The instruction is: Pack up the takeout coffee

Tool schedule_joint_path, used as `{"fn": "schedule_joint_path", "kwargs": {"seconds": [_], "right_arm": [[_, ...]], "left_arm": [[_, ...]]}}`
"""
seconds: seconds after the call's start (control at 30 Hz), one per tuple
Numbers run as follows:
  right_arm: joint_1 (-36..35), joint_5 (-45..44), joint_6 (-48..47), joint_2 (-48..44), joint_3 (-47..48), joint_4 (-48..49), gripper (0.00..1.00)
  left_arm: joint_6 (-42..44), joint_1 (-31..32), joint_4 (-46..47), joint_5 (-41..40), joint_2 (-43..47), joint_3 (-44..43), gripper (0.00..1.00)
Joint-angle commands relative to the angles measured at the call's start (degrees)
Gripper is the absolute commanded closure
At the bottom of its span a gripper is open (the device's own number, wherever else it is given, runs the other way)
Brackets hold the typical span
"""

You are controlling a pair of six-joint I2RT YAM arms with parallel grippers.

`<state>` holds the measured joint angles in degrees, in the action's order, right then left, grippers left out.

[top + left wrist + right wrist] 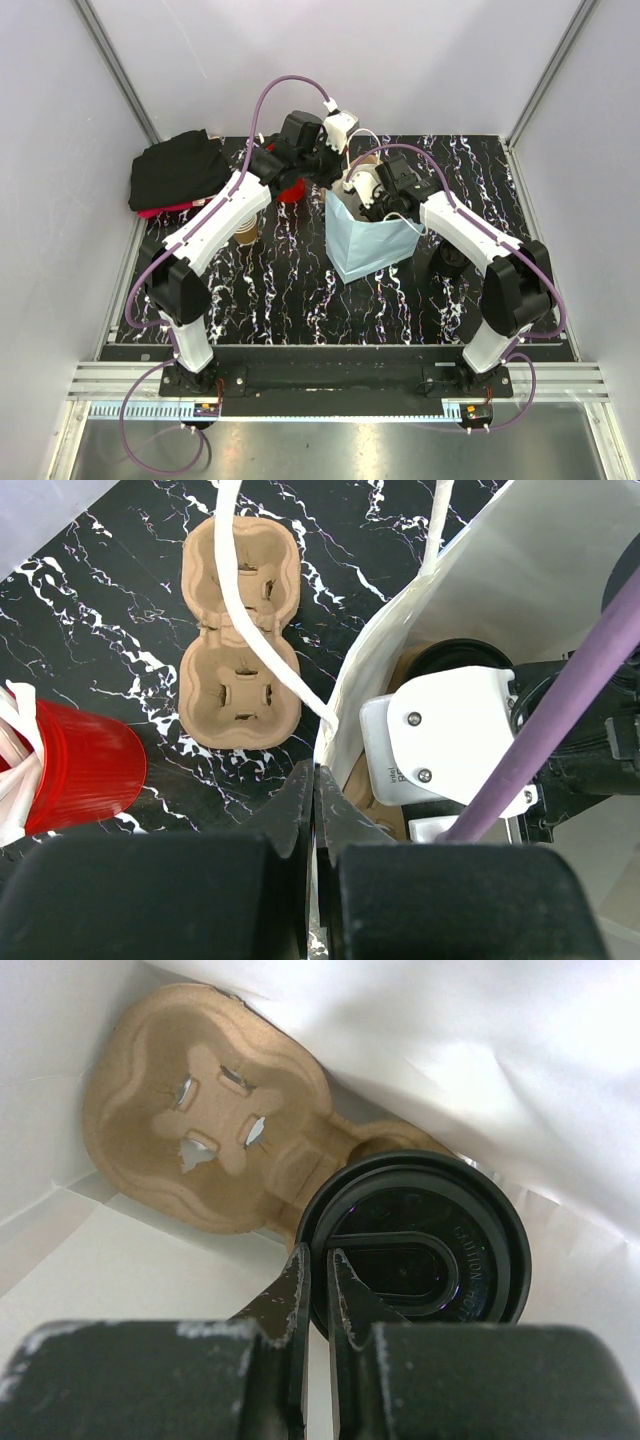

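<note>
Seating step, apparently: right gripper [318, 1265], narrowed onto the black lid rim, is holding the takeout coffee [420, 1250] in the pulp carrier [200, 1110] at lower right inside the paper bag [360, 255], while left gripper [314, 780] is pinching the bag's rim; next move probably calls for a release and a straight lift out.

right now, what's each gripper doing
left gripper: shut on the bag edge
right gripper: shut on the coffee lid rim
</note>
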<state>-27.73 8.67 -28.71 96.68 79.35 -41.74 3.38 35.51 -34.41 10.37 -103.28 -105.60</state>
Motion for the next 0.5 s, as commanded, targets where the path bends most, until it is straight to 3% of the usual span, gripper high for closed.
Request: {"fn": "schedule_joint_path", "kwargs": {"seconds": [0.0,0.47], "right_arm": [[0.39,0.03,-0.38,0.17,-1.48,0.69,1.0],[1.18,0.12,-0.21,1.31,-1.74,1.31,1.0]], "left_arm": [[0.14,0.18,0.75,-0.88,1.68,-0.66,1.0],[0.23,0.18,0.66,-0.18,1.86,-0.48,1.0]]}}
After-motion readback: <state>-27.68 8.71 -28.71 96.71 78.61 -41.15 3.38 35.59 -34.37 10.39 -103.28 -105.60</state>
